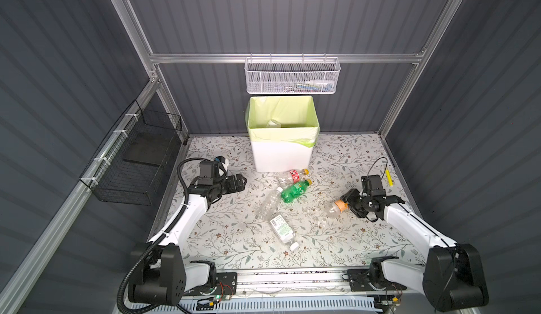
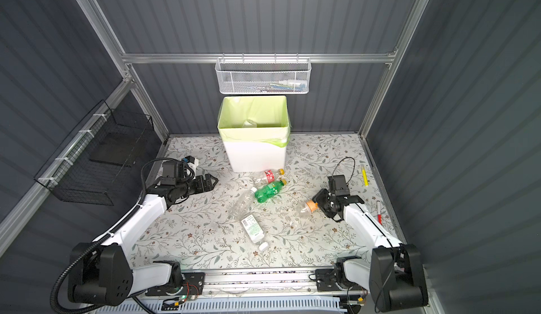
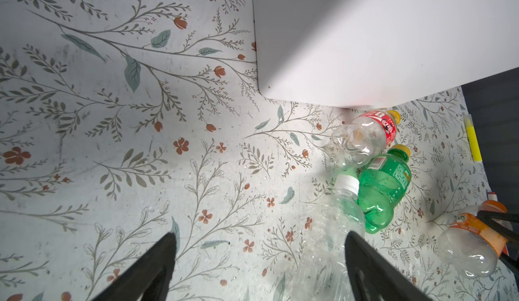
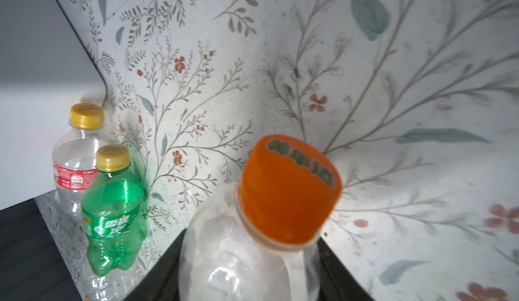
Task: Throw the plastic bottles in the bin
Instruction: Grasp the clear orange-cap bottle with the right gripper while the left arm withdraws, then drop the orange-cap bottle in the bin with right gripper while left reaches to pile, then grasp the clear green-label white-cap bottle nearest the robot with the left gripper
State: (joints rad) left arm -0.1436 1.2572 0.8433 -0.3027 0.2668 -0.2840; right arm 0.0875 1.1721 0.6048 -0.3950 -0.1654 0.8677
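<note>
The bin (image 1: pixel 282 157) stands at the back centre, white with a pale green bag over its rim; one clear bottle (image 1: pixel 273 123) lies inside. In front of it lie a red-labelled clear bottle (image 1: pixel 292 176) (image 3: pixel 362 139), a green bottle (image 1: pixel 295 191) (image 3: pixel 384 190), a white-capped clear bottle (image 1: pixel 268 205) (image 3: pixel 334 229) and a white-labelled clear bottle (image 1: pixel 282 229). My left gripper (image 1: pixel 241 180) (image 3: pixel 259 239) is open and empty, left of the pile. My right gripper (image 1: pixel 349 207) (image 4: pixel 250 246) is shut on an orange-labelled clear bottle (image 1: pixel 336 207) (image 4: pixel 289 190), low over the table on the right.
A white mesh basket (image 1: pixel 292 75) hangs on the back rail above the bin. A black wire basket (image 1: pixel 137 166) hangs on the left wall. A yellow marker (image 1: pixel 388 177) and a red marker (image 2: pixel 379 210) lie near the table's right edge.
</note>
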